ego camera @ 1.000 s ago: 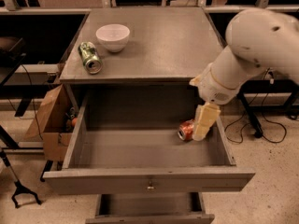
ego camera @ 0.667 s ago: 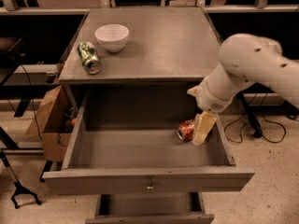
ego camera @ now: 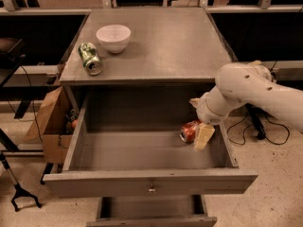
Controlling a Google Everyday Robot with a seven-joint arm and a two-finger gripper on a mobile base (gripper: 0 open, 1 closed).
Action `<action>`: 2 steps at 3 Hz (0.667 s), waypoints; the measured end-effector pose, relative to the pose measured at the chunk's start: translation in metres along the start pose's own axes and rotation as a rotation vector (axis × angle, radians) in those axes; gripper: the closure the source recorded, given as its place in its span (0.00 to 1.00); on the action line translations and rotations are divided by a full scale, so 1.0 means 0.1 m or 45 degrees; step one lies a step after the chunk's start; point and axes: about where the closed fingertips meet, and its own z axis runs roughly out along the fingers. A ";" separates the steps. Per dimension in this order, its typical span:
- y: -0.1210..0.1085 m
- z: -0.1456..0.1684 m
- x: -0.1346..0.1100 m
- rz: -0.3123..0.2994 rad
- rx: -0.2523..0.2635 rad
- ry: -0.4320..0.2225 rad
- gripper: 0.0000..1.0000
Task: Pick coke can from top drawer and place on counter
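Observation:
The coke can [ego camera: 188, 132] lies on its side at the right end of the open top drawer [ego camera: 151, 183], its silver top facing the front left. My gripper [ego camera: 203, 135] hangs down into the drawer right beside the can, on its right, with a cream finger [ego camera: 204, 136] against it. The white arm reaches in from the right. The counter [ego camera: 156, 41] is the grey cabinet top behind the drawer.
A white bowl [ego camera: 113, 37] and a green can [ego camera: 90, 58] lying on its side sit on the counter's left part. A lower drawer [ego camera: 151, 216] is slightly open below. A cardboard box [ego camera: 49, 126] stands left of the cabinet, cables lie on the floor at the right.
The arm has lowered and drawn in toward the drawer's right end; the gripper has stayed beside the coke can, which has not visibly moved.

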 end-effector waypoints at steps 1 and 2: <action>-0.07 0.29 0.08 -0.036 0.028 0.026 0.00; -0.10 0.54 0.16 -0.056 0.020 0.058 0.00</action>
